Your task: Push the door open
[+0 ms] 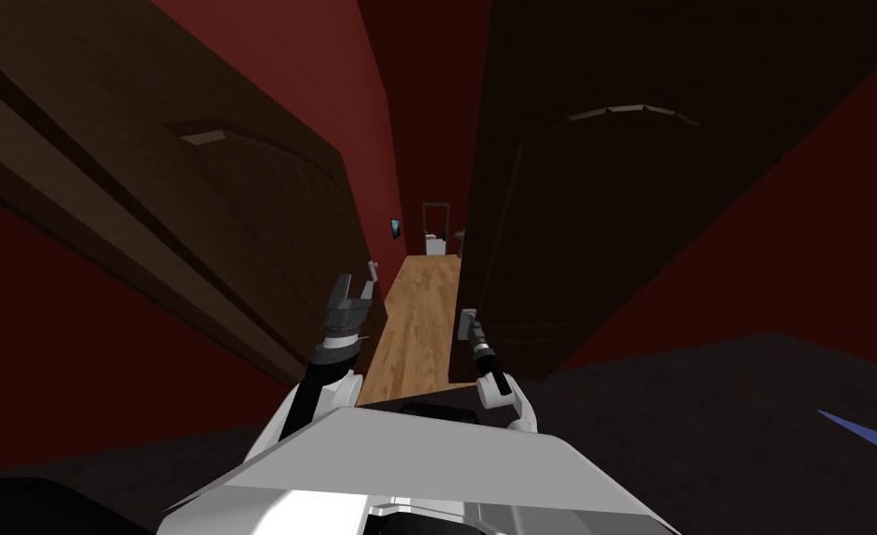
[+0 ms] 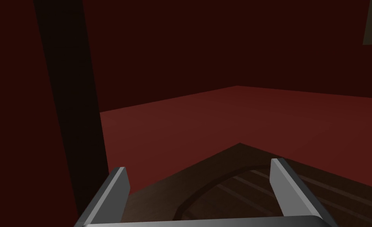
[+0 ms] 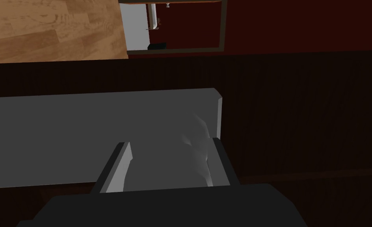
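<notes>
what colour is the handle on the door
The handle is plain grey on the dark brown door; best seen in the right wrist view.

Head: steeply down, forward along wood floor (image 1: 418, 325).
Left wrist: close over brown door (image 2: 228, 189), facing red wall (image 2: 220, 118).
Right wrist: hard against dark door (image 3: 299, 118).
Shared: wood floor, head and right wrist.

Both arms reach forward; left end effector (image 1: 357, 284) raised, fingers (image 2: 117, 185) spread; right end effector (image 1: 467, 321) lower, apparently pointing ahead

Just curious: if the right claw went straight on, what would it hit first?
Most likely the grey handle lying right across the right claw, with the dark door behind it.
</notes>
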